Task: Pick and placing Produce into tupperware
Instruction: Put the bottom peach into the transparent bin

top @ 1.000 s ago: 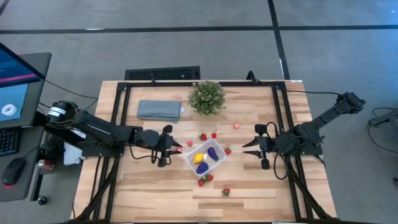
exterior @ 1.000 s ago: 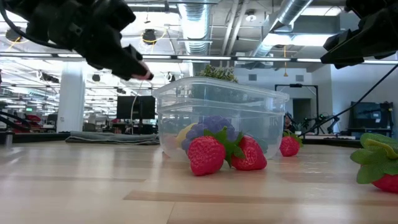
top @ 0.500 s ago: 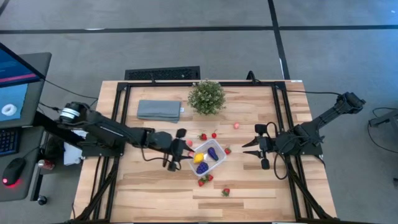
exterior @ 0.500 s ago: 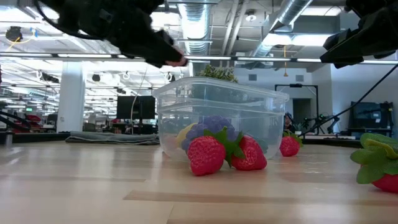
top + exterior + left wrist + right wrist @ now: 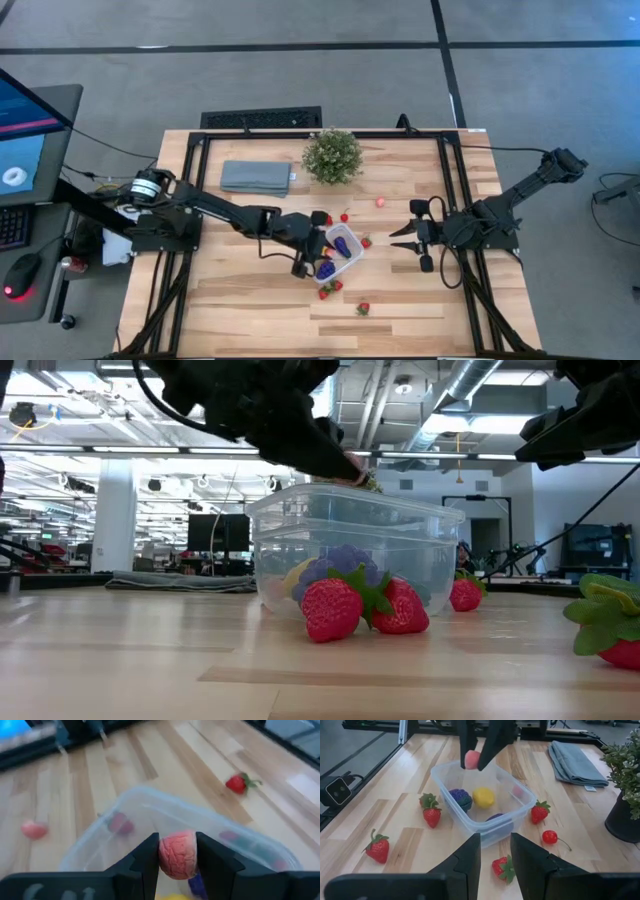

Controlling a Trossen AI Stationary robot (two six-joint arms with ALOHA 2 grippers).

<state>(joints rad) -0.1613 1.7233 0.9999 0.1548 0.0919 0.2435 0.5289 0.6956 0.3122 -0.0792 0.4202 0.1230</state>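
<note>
Left gripper (image 5: 177,855): we saw it reached out over the box's left rim, its fingers (image 5: 145,860) clamped on a pink piece (image 5: 177,854).
Pink piece: we saw it held above the box, clear of the contents.
Right gripper (image 5: 392,237): we found it waiting right of the box, well apart from it, fingers (image 5: 467,862) partly open on nothing.
Box (image 5: 352,259): we saw the clear tupperware near the table's (image 5: 250,300) middle, turned at an angle to the table's edges.
Box contents: we counted a yellow piece (image 5: 483,797) and two purple pieces (image 5: 459,797) inside; the second purple piece lay against the wall nearest the right gripper.
Strawberries (image 5: 331,608): we saw two just beside the box's front wall, one (image 5: 363,308) farther front, one (image 5: 366,242) at the box's right, one (image 5: 327,220) behind it.
Cherry (image 5: 344,216): we saw it behind the box, beside that strawberry.
Pink fruit (image 5: 380,202): we saw it alone, farther back and right.
Cloth (image 5: 256,177): folded, back left.
Plant (image 5: 332,155): back centre.
</note>
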